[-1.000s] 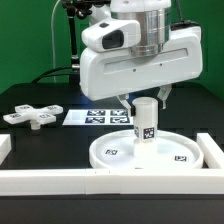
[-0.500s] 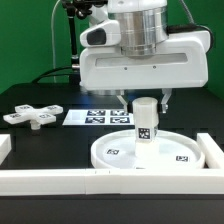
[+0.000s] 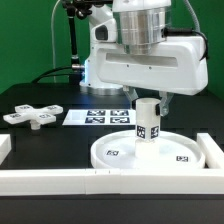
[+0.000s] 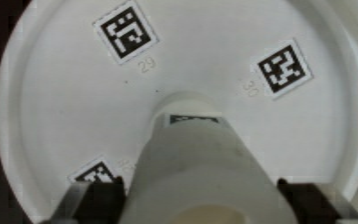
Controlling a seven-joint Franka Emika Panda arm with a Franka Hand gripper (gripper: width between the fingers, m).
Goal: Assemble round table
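The white round disc [image 3: 150, 152] lies rim up on the black table. The short cylindrical leg [image 3: 147, 122] stands upright at its middle, with tags on its side. My gripper [image 3: 148, 103] reaches down from above and is shut on the leg's top, one finger on each side. In the wrist view the leg [image 4: 197, 150] fills the space between the two dark fingers [image 4: 91, 198], with the disc [image 4: 87, 90] and its tags below. The cross-shaped base [image 3: 32, 115] lies apart at the exterior view's left.
The marker board [image 3: 100, 117] lies flat behind the disc. White border rails run along the front [image 3: 60, 180] and the exterior view's right [image 3: 212, 150]. A dark stand with cables [image 3: 75, 40] rises at the back.
My hand has turned about the upright leg, its wide body swinging toward the exterior view's right. The leg's tags have shifted round with it. The disc and the base have not moved.
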